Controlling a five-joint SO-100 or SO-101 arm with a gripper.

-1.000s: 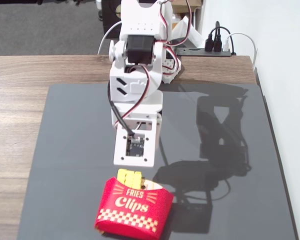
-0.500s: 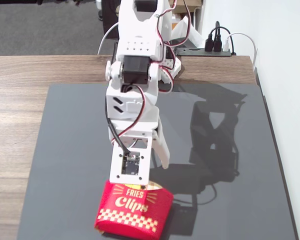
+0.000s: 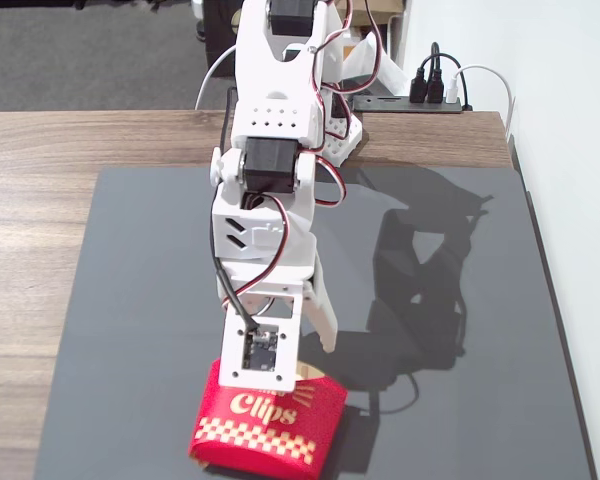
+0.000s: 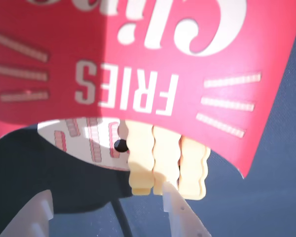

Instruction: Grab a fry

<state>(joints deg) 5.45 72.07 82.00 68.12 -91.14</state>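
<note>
The red "Fries Clips" carton (image 3: 265,425) lies flat near the front edge of the dark grey mat (image 3: 130,300). In the wrist view the carton (image 4: 138,54) fills the top, and three yellow ridged fries poke out of its mouth. The left fry (image 4: 140,158) ends between my fingers, close to the right one. My gripper (image 4: 104,191) is open, and the right fingertip (image 4: 170,195) overlaps the end of the middle fry (image 4: 166,155). In the fixed view my gripper (image 3: 305,367) hangs over the carton's mouth and hides the fries.
The mat lies on a wooden table (image 3: 30,200). The arm's base (image 3: 335,130) stands at the back of the table, with a power strip (image 3: 430,95) to the right of it. A white wall (image 3: 570,150) runs along the right side.
The arm has reached down and forward towards the carton. Its wrist now covers the fries in the fixed view. The jaw has swung open.
</note>
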